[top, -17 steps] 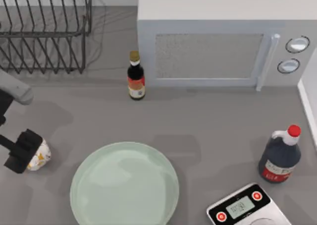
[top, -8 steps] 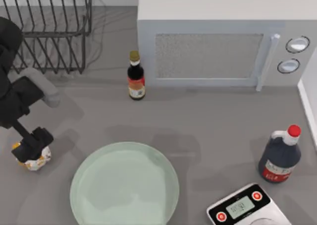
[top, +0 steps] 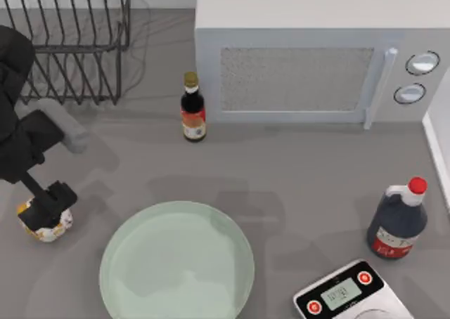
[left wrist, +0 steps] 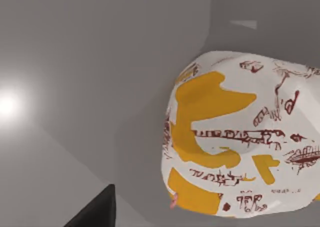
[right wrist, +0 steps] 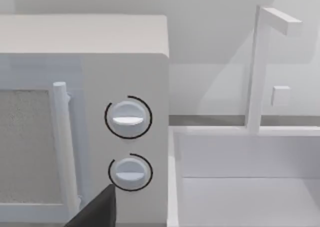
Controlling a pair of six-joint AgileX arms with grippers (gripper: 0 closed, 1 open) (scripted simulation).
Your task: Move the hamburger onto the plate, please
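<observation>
The hamburger (top: pixel 43 225), a small white-wrapped bundle with orange-yellow patches, rests on the table at the left, a short way left of the plate (top: pixel 176 263). The plate is large, round and pale mint-green, near the front middle, with nothing on it. My left gripper (top: pixel 50 201) hangs right over the hamburger, open, hiding part of its top. In the left wrist view the hamburger (left wrist: pixel 235 142) looms very close beside one dark fingertip (left wrist: pixel 97 212). A dark edge of my right gripper (right wrist: pixel 97 212) shows in the right wrist view, parked facing the microwave's knobs.
A microwave (top: pixel 309 59) stands at the back, with a small sauce bottle (top: pixel 193 108) before its left corner. A wire rack (top: pixel 63 45) is at the back left. A dark jug (top: pixel 397 220) and a white scale (top: pixel 348 294) stand at the front right.
My left arm swung in from the left edge and its gripper came from beside the hamburger to directly over it. The hamburger stays on the table.
</observation>
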